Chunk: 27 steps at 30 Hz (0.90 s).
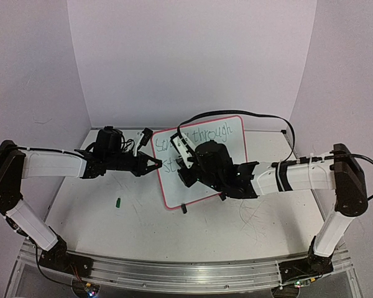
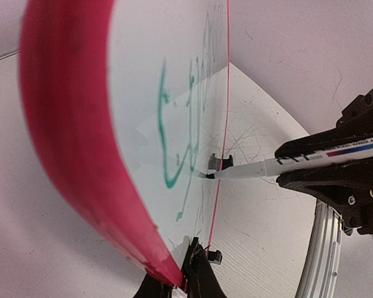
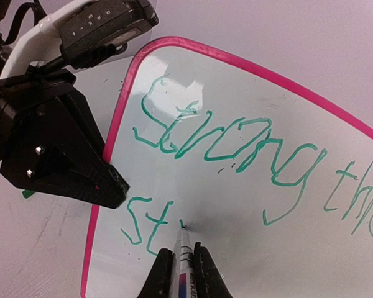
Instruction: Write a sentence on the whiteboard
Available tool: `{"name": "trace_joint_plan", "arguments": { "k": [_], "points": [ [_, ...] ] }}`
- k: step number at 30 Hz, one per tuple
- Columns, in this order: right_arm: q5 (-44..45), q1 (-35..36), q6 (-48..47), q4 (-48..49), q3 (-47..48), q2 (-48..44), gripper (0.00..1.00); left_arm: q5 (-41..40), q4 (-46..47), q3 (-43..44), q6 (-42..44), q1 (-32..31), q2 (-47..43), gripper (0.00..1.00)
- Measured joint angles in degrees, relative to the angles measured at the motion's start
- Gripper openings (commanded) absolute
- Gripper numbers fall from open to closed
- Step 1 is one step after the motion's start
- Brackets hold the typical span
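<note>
We found the sentence (image 3: 236,143) in thin green script on the whiteboard (image 3: 236,261). Its upper line read "Strong" and then "thr" up to the edge of the right wrist view, and its lower line read only "st". The top view also showed "through" at the end of the upper line.

Straight ahead of the right gripper (image 3: 183,257), the tip of a white marker (image 3: 182,245) met the board just past that "st". The right gripper was clenched on the marker's barrel, one finger on each side, with the printed label running back between them.

To the left of that gripper, across the start of the lower line, the left gripper (image 3: 115,185) had its tips at the pink rim (image 3: 115,118) on the board's left edge. In its own wrist view, its fingers (image 2: 196,282) were pinched shut on that rim.

A black clip foot (image 2: 221,162) sat on the board's far edge, just beyond the marker tip. From above, a small green cap (image 1: 119,202) lay on the table (image 1: 236,230). It was on the near side of the left gripper (image 1: 152,164) and apart from the board (image 1: 171,186).
</note>
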Motion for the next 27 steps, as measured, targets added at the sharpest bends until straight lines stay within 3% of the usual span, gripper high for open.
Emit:
{"name": "trace_joint_plan", "arguments": {
  "k": [27],
  "points": [
    [-1.6, 0.1, 4.5, -1.9, -1.4, 0.0, 0.00, -0.1, -0.3, 0.0, 0.0, 0.0, 0.0, 0.00]
  ]
}}
